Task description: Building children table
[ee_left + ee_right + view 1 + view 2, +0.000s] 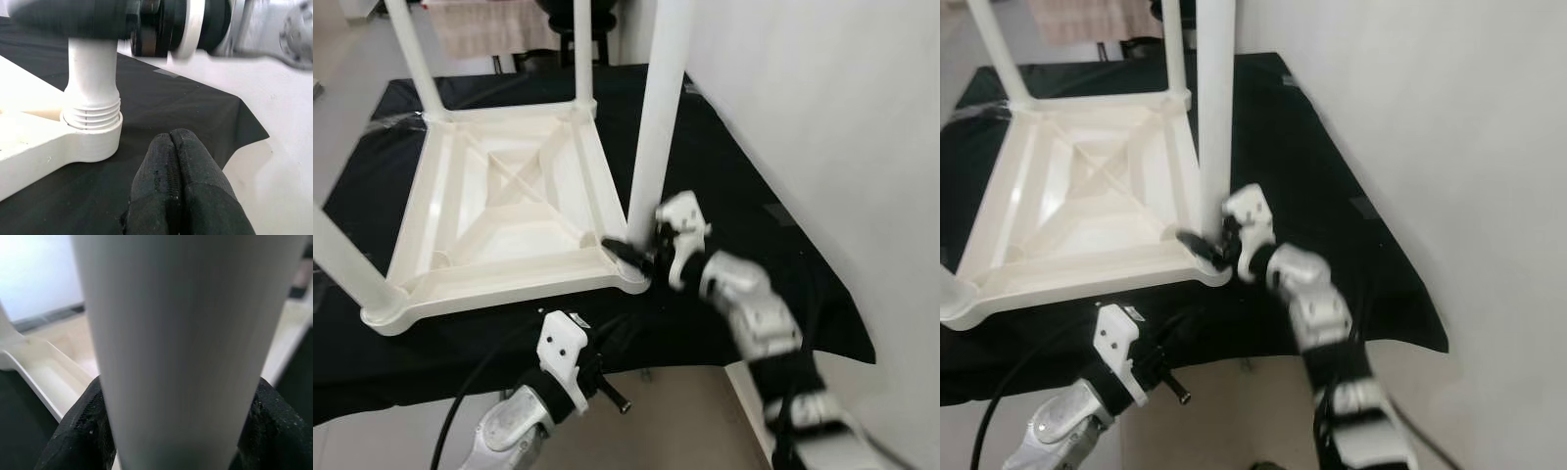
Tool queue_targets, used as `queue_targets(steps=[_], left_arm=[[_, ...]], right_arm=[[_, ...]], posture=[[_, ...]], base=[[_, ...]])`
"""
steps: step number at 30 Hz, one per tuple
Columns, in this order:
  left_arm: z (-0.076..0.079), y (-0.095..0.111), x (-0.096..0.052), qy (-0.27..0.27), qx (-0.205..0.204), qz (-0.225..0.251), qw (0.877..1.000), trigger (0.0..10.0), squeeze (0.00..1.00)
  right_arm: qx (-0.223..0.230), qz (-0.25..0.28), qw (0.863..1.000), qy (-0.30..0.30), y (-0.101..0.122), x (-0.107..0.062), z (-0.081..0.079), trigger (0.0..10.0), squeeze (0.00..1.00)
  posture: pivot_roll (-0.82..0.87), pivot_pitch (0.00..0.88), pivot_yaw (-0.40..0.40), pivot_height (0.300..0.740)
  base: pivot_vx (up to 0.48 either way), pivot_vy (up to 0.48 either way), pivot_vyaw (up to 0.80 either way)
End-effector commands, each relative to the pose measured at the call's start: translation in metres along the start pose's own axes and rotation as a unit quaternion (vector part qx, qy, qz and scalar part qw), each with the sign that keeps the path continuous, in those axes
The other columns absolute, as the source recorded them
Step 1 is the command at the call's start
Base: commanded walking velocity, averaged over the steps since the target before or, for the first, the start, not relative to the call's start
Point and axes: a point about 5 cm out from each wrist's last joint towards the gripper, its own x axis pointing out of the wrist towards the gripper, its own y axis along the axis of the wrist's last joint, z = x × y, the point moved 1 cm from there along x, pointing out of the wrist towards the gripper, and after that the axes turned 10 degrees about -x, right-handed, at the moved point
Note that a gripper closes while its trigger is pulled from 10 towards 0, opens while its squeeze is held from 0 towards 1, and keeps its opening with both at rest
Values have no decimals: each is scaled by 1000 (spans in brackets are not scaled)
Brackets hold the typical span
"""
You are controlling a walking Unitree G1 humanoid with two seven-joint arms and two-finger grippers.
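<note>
Presently the leg [658, 117], its top cut off, is clamped low by the right hand [631, 252]; left hand [183, 186] fingers are pressed together.

Black cloth [773, 245] beside a white wall [842, 117]

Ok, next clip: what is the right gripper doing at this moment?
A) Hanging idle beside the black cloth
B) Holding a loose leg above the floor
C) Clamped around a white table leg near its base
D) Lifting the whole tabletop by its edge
C: the right gripper has a black finger on each side of the white table leg, just above the corner socket of the upturned tabletop; the right wrist view shows the leg between its fingers.
</note>
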Motion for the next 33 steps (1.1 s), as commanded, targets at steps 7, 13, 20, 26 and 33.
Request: queue_targets(steps=[7, 13, 20, 26, 33], left_arm=[[-1, 0, 5, 1, -4, 0, 1000, 10000, 0], [0, -3, 5, 1, -4, -2, 1000, 10000, 0], [-1, 0, 5, 0, -4, -1, 1000, 10000, 0], [-2, 1, 4, 0, -5, 0, 1000, 10000, 0], [-1, 2, 1, 0, -4, -1, 1000, 10000, 0]], right_arm=[[11, -15, 991, 135, -12, 1, -2, 10000, 0], [14, -20, 989, 147, -14, 0, 12, 0, 0], [-4, -26, 993, 116, -17, -17, 23, 0, 0], [-22, -67, 997, 44, -30, -36, 36, 0, 0], [42, -132, 974, -177, -62, -31, 10, 0, 0]], posture=[[75, 99, -65, 740], [81, 96, -65, 740], [75, 104, -62, 740], [68, 114, -58, 740], [62, 127, -44, 740]], base=[[0, 0, 0], [0, 0, 0], [0, 0, 0], [0, 0, 0], [0, 0, 0]])
